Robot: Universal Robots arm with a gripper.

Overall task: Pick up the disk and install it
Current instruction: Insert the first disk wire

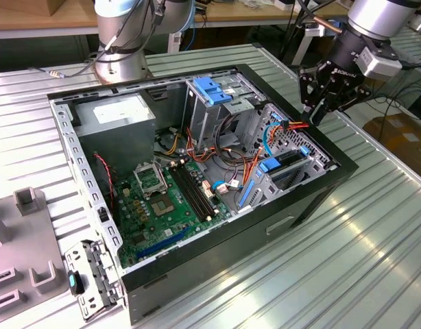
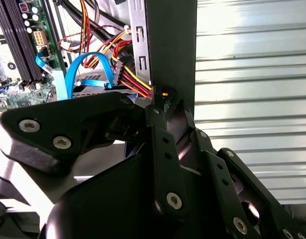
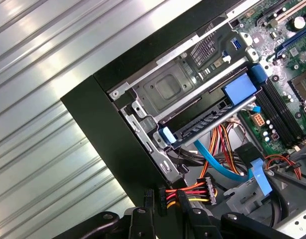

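- The hand is hanging over the computer case at the corner on the exterior view's right. It is just beside a power plug on red, yellow and orange wires. It is partly open.
- What looks like the disk is standing on edge in the drive bay at that corner. It is showing edge-on, with blue side rails, so I am not calling this certain.
- I am judging the disk to be stiff, dense for its size, smooth on its metal faces and easily hurt by knocks.
- The long railed edges are looking like the safest hold, not the flat faces or the plug end.
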